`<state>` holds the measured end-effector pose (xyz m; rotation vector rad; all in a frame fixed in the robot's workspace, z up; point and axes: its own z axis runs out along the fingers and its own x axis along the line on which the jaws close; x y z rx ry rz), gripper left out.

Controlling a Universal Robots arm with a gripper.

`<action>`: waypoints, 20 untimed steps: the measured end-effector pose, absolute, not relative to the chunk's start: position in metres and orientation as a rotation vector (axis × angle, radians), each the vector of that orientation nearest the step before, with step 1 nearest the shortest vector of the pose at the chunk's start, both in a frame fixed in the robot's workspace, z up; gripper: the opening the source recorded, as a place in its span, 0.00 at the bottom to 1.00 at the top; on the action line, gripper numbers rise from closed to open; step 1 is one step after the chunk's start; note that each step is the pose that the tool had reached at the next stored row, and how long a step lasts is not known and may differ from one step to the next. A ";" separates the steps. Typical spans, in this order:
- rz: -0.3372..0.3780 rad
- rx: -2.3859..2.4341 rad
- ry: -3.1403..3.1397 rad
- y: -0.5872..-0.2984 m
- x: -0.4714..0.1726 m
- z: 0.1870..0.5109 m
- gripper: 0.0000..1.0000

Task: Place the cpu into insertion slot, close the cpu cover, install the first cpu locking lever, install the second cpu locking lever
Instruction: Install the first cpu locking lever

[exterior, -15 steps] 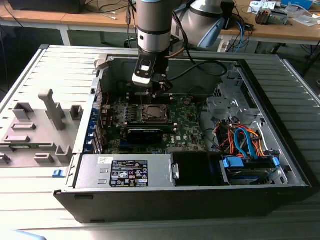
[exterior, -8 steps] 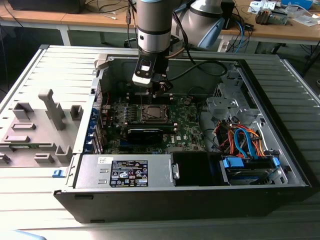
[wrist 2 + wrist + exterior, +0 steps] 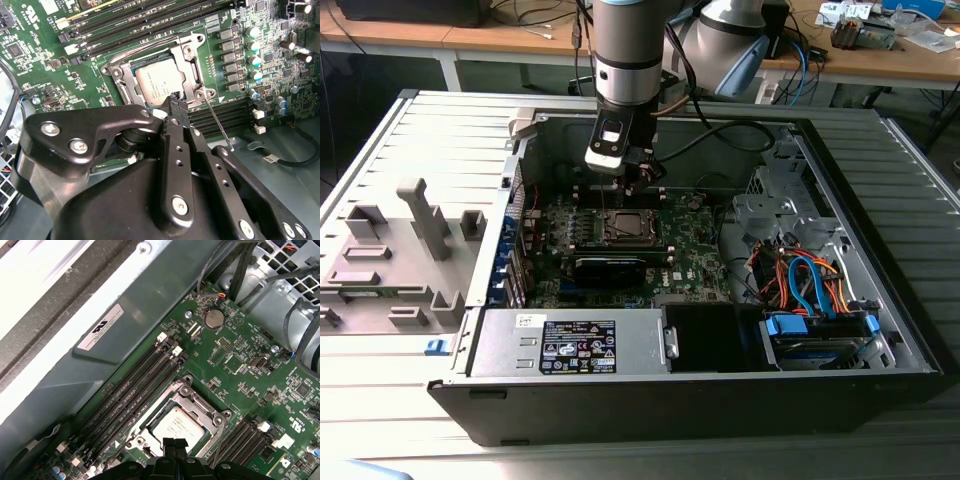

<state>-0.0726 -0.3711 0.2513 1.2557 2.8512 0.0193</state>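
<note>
Tool (image 3: 174, 442) pinched closed, empty | over cpu (image 3: 177, 425) lying flat beneath cpu cover (image 3: 200, 400) | lever (image 3: 217, 122) slants off its corner

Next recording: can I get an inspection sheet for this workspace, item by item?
Surface: grey slatted table carrying an open computer case, with the motherboard exposed.
Job's things: cpu seated in the insertion slot; cpu cover lying down around it; one wire locking lever sticks out from the socket corner, apparently unlatched.
Clutter: grey plastic fixture on the exterior view's left.
Grippers: pincer shut, empty, close to the cover's corner by the lever; contact cannot be told.
Cables: orange and blue leads by the drive bay.
Surroundings: wooden benches behind.
</note>
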 end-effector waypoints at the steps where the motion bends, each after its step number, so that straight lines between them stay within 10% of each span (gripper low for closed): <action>1: 0.019 1.255 2.852 -0.371 -0.073 0.251 0.11; 20: 0.020 1.236 2.860 -0.371 -0.073 0.251 0.11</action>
